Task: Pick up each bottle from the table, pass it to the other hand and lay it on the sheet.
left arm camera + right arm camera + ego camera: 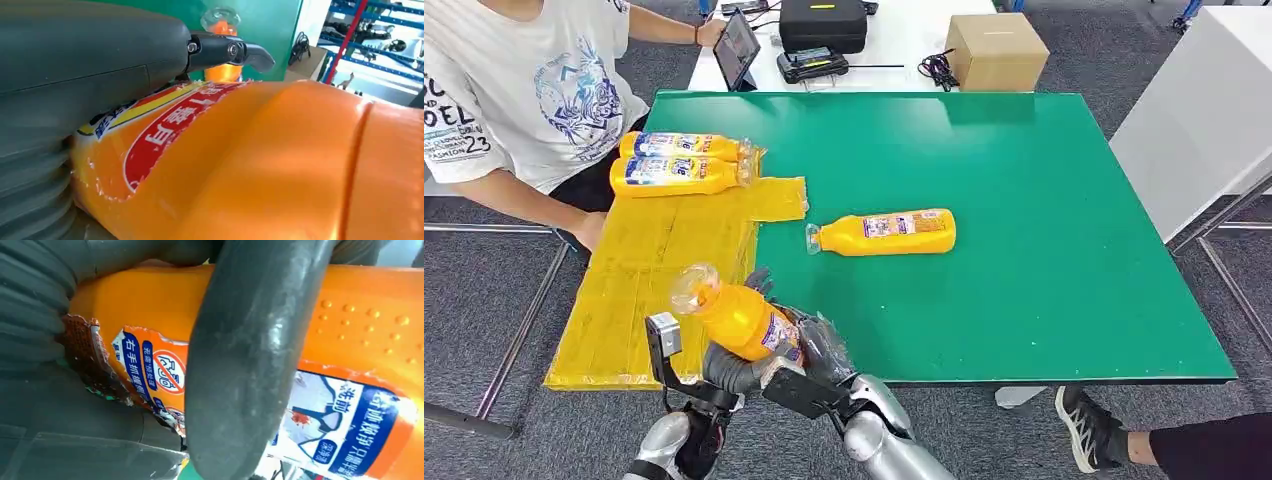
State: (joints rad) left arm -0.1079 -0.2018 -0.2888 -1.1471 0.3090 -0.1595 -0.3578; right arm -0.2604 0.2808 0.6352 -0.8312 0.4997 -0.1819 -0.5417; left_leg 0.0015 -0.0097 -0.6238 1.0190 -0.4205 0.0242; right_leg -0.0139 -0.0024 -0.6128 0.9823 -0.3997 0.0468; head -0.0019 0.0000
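Held bottle (736, 318): orange, tilted, cap toward upper left, low in the frame at the table's near edge, gripped by the right hand. Left hand (724, 368) is at its underside; right hand (819, 350) clasps its base. Spare bottle (884, 232): lying mid-frame on the green table (1044, 200). Yellow sheet (644, 280): left side, two bottles (679, 162) at its upper end.

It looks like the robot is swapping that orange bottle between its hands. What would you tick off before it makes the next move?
1. Left robot hand on the held bottle: ok, it touches the underside.
2. Right robot hand on it too: ok, thumb wrapped across.
3. Left grip firm enough for release: cannot tell.
4. Free spot on the yellow sheet: ok, near part bare; two bottles lie at the far end.
5. Person's hand off the sheet: not ok, it rests at the edge.
6. Bottle left on the table: ok, one waits.
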